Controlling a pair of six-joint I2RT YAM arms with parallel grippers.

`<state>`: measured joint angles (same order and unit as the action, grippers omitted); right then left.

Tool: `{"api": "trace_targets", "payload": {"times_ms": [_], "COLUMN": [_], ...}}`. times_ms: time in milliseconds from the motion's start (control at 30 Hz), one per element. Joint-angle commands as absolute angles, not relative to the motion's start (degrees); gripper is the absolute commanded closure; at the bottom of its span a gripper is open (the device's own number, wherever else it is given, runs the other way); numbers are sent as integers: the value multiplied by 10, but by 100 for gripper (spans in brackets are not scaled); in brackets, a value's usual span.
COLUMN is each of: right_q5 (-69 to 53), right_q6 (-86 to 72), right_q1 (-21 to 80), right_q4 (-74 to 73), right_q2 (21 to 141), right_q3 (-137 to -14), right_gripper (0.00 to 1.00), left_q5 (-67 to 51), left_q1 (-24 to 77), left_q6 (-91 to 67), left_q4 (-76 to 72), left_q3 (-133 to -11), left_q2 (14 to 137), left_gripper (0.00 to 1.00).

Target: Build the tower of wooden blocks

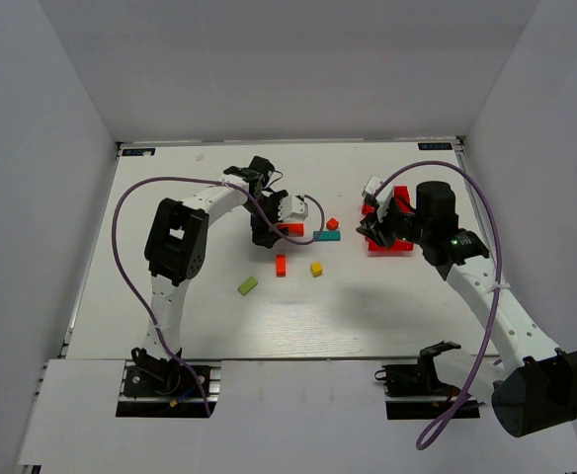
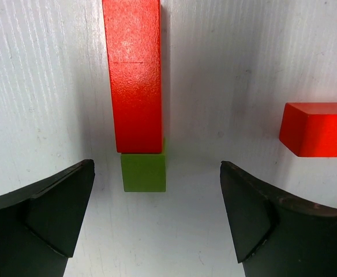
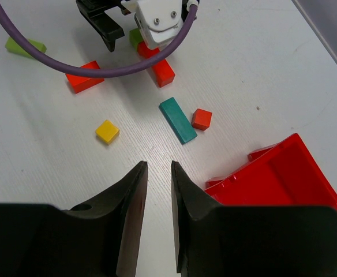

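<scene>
The left hand [image 2: 157, 202] stands wide open and empty. Between its jaws sits a lime green cube [image 2: 143, 172]. A red bar [image 2: 133, 75] runs ahead, its near end overlapping the cube: the wood block tower [image 2: 135, 133] so far. Judged step: release after placing. The next move calls for a straight lift clear of the bar. The right hand [image 3: 158, 190], jaws narrowly apart, grips nothing; a teal bar [image 3: 178, 119] lies ahead of it.

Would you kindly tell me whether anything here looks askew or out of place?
The red bin on the right looks tipped rather than sitting flat. The red bar seems propped with one end on the green cube.
</scene>
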<state>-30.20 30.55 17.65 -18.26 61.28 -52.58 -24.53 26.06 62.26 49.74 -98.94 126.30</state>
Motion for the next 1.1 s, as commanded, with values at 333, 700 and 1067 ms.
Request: {"api": "trace_targets", "payload": {"times_ms": [333,700,1067], "right_q5": [-302,-340,-391], "right_q6": [307,357,620], "right_q1": [175,177,200], "right_q4": [-178,-166,-255], "right_q2": [611,627,838], "right_q3": [-520,-494,-624], "right_gripper": [64,24,54], "left_q5": [-231,-193,-66], "left_q1": [253,266,272], "left_q6": [549,170,-57], "left_q4": [375,6,172], "left_q3": [-926,-523,-360], "left_q2": [1083,585,319], "left_gripper": [0,0,88]}}
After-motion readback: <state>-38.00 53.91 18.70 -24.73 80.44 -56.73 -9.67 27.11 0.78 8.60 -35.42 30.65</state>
